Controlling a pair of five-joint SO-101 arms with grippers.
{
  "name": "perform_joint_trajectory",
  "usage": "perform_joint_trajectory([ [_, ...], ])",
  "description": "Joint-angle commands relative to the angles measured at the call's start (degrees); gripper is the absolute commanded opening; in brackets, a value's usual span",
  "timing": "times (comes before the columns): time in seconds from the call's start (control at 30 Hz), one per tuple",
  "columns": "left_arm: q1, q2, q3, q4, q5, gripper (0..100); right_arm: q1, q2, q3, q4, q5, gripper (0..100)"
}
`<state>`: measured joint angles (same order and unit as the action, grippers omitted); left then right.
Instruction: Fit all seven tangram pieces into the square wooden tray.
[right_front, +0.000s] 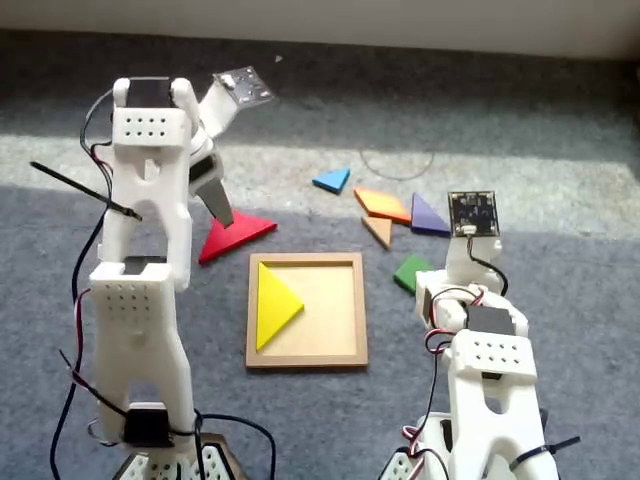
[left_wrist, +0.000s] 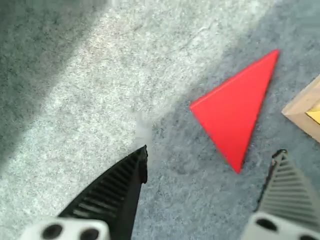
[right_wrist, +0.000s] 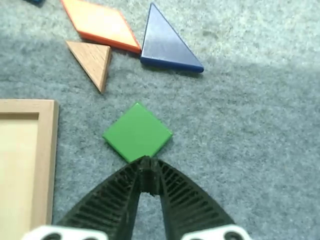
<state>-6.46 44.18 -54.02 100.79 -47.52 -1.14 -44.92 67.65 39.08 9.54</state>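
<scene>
Grey carpet, sunlit band across the top of the high view. The square wooden tray (right_front: 306, 361) sits at centre with the yellow triangle (right_front: 275, 303) already in its left half. The red triangle (right_front: 235, 237) lies just off the tray's upper-left corner, and the left arm stands tall over it.

Left wrist view: the left gripper (left_wrist: 212, 152) is spread wide and empty, the red triangle just ahead of its fingertips. It looks thin, stiff and light to me; pinch it across two edges.

Right wrist view: the right gripper (right_wrist: 146, 162) is pressed together, holding nothing, its tip at a corner of the green square (right_wrist: 137, 132).
</scene>
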Motion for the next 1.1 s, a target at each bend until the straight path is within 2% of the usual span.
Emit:
perform_joint_trajectory([
  [0.0,2.8,-6.9,6.0,0.0,-3.3,37,-0.6,-1.5,-0.3,-1.1,0.6,1.1],
  [0.43,3.4,3.1,6.0,-0.4,-13.1,37,-0.6,-1.5,-0.3,-1.1,0.6,1.1],
  [0.6,3.4,4.4,6.0,-4.6,-12.9,37,-0.6,-1.5,-0.3,-1.1,0.6,1.1],
  [1.07,3.9,7.0,5.9,-5.8,-12.8,37,-0.6,-1.5,-0.4,-1.1,0.6,1.1],
])
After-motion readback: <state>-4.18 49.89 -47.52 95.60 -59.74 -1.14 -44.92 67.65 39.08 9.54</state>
